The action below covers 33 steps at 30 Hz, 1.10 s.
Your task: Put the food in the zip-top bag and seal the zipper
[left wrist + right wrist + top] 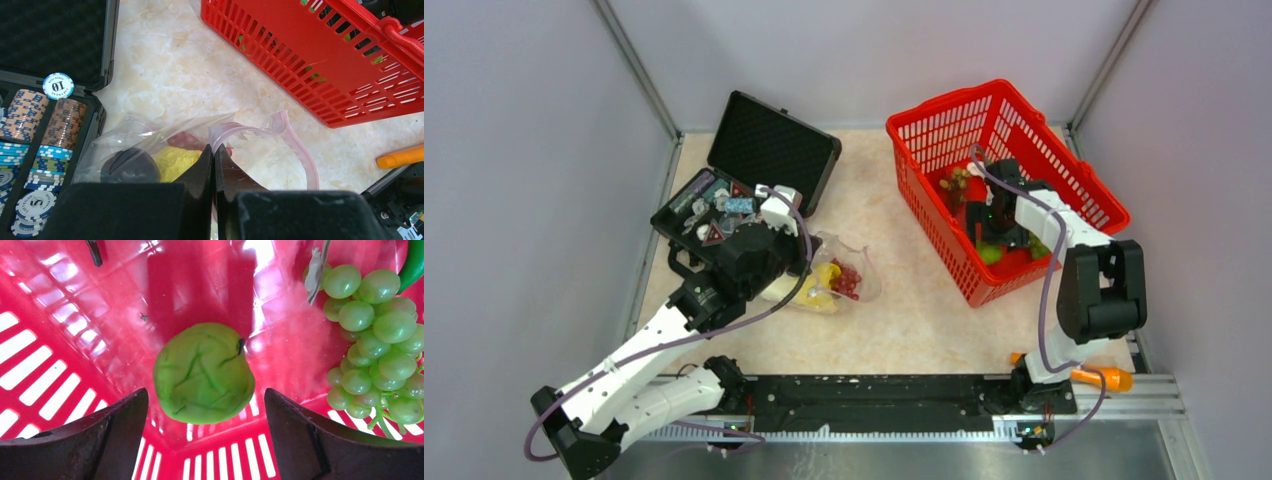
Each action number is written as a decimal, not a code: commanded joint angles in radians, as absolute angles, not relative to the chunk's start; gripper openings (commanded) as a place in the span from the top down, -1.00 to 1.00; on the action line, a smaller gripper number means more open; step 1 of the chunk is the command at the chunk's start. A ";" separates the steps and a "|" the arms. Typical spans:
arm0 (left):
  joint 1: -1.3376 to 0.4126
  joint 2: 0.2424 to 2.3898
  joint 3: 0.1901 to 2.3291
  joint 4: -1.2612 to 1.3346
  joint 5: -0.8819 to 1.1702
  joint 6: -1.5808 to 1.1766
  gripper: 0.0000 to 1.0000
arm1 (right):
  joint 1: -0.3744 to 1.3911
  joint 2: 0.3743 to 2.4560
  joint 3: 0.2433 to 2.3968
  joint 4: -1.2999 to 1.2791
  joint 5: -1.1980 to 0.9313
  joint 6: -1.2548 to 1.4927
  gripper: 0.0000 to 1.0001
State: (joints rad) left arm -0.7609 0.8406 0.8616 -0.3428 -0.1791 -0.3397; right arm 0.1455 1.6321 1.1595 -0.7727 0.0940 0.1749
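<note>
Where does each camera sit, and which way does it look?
Top external: above and behind the left arm and right arm, looking down on the beige table.
Left wrist: on that left arm, facing forward past its shut left tool pinching the clear crinkly zip-top bag.
Right wrist: facing down into the red plastic basket; green pear-like fruit framed by its open right tool.
Shared: all three show the basket.

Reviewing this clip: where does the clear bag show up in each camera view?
Top external: clear bag left of centre, just right of the black case.
Left wrist: lower centre, its pink zipper looping off to the right.
Right wrist: not in it.
Shared landmark: the red basket, seen in all three.
</note>
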 commanded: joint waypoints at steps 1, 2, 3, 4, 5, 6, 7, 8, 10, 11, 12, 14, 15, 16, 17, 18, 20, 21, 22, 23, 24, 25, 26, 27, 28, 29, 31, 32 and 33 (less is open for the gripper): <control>-0.758 0.839 0.866 -0.288 -0.181 -0.314 1.00 | 0.136 1.656 1.201 -0.824 0.096 0.147 -0.69; -0.758 0.840 0.868 -0.291 -0.182 -0.312 1.00 | 0.136 1.652 1.198 -0.821 0.101 0.149 -0.69; -0.758 0.838 0.869 -0.292 -0.181 -0.311 1.00 | 0.136 1.649 1.193 -0.815 0.101 0.146 -0.70; -0.758 0.836 0.867 -0.290 -0.182 -0.311 1.00 | 0.137 1.650 1.190 -0.811 0.096 0.142 -0.71; -0.758 0.833 0.861 -0.287 -0.184 -0.311 1.00 | 0.136 1.657 1.190 -0.809 0.089 0.138 -0.71; -0.759 0.832 0.857 -0.284 -0.184 -0.311 1.00 | 0.136 1.667 1.189 -0.802 0.089 0.137 -0.71; -0.758 0.830 0.855 -0.282 -0.185 -0.311 1.00 | 0.136 1.676 1.182 -0.785 0.089 0.135 -0.71; -0.758 0.830 0.852 -0.281 -0.186 -0.313 1.00 | 0.136 1.683 1.176 -0.765 0.088 0.131 -0.69; -0.758 0.831 0.848 -0.279 -0.182 -0.317 1.00 | 0.136 1.694 1.181 -0.738 0.091 0.135 -0.65; -0.758 0.831 0.846 -0.277 -0.180 -0.320 1.00 | 0.136 1.693 1.182 -0.719 0.085 0.138 -0.65; -0.758 0.831 0.844 -0.275 -0.177 -0.322 1.00 | 0.136 1.692 1.180 -0.699 0.072 0.139 -0.65; -0.758 0.831 0.842 -0.278 -0.173 -0.325 1.00 | 0.136 1.698 1.178 -0.678 0.048 0.139 -0.60; -0.758 0.829 0.842 -0.280 -0.173 -0.326 1.00 | 0.136 1.701 1.175 -0.677 0.049 0.140 -0.52; -0.758 0.826 0.841 -0.280 -0.174 -0.327 1.00 | 0.135 1.701 1.172 -0.673 0.056 0.141 -0.43; -0.758 0.826 0.840 -0.280 -0.178 -0.327 1.00 | 0.135 1.702 1.166 -0.671 0.065 0.145 -0.31; -0.758 0.824 0.839 -0.281 -0.181 -0.327 1.00 | 0.136 1.697 1.163 -0.669 0.075 0.147 -0.24; -0.758 0.828 0.843 -0.282 -0.182 -0.324 1.00 | 0.137 1.675 1.150 -0.666 0.078 0.152 -0.10; -0.758 0.831 0.845 -0.285 -0.182 -0.323 1.00 | 0.136 1.664 1.147 -0.670 0.076 0.152 -0.04; -0.758 0.834 0.850 -0.287 -0.183 -0.322 1.00 | 0.136 1.652 1.147 -0.676 0.081 0.153 0.00; -0.758 0.838 0.852 -0.289 -0.184 -0.321 1.00 | 0.136 1.638 1.150 -0.681 0.094 0.159 0.09; -0.758 0.838 0.854 -0.289 -0.184 -0.321 1.00 | 0.136 1.617 1.149 -0.680 0.100 0.162 0.16; -0.758 0.841 0.855 -0.288 -0.184 -0.319 1.00 | 0.136 1.592 1.149 -0.676 0.102 0.164 0.20; -0.758 0.843 0.855 -0.288 -0.185 -0.319 1.00 | 0.137 1.555 1.151 -0.670 0.107 0.172 0.21; -0.758 0.847 0.858 -0.288 -0.184 -0.319 1.00 | 0.136 1.521 1.152 -0.662 0.111 0.177 0.27; -0.758 0.849 0.860 -0.290 -0.183 -0.319 1.00 | 0.136 1.492 1.153 -0.654 0.112 0.179 0.30; -0.758 0.852 0.861 -0.290 -0.181 -0.319 1.00 | 0.136 1.454 1.151 -0.641 0.116 0.181 0.31; -0.758 0.858 0.865 -0.293 -0.176 -0.320 1.00 | 0.136 1.376 1.137 -0.600 0.118 0.185 0.33; -0.758 0.859 0.866 -0.292 -0.173 -0.322 1.00 | 0.135 1.332 1.127 -0.579 0.108 0.187 0.34; -0.758 0.862 0.868 -0.291 -0.171 -0.323 1.00 | 0.136 1.290 1.115 -0.560 0.095 0.192 0.34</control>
